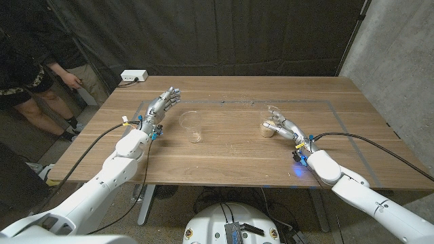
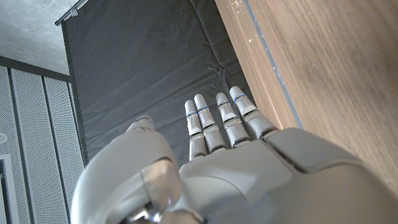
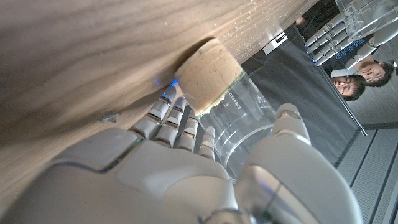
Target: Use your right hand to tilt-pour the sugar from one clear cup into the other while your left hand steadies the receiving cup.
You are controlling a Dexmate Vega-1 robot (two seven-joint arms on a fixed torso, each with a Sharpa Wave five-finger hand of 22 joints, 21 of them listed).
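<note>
A clear cup with brown sugar (image 1: 270, 123) stands on the wooden table (image 1: 230, 152) right of the middle. My right hand (image 1: 287, 129) holds it low down. In the right wrist view the fingers (image 3: 171, 121) lie along one side of the sugar cup (image 3: 208, 71) and the thumb (image 3: 292, 124) sits on the other side, with the cup's base on the wood. An empty clear cup (image 1: 192, 125) stands left of the middle. My left hand (image 1: 161, 108) stands open a little to its left, fingers stretched out, not touching it.
A blue tape line (image 1: 237, 102) marks a rectangle on the table. A white box (image 1: 133, 76) with a cable sits at the far left corner. A person (image 1: 27, 74) is behind the table's left side. A black curtain hangs behind, and a concrete wall (image 1: 400, 47) stands at the right.
</note>
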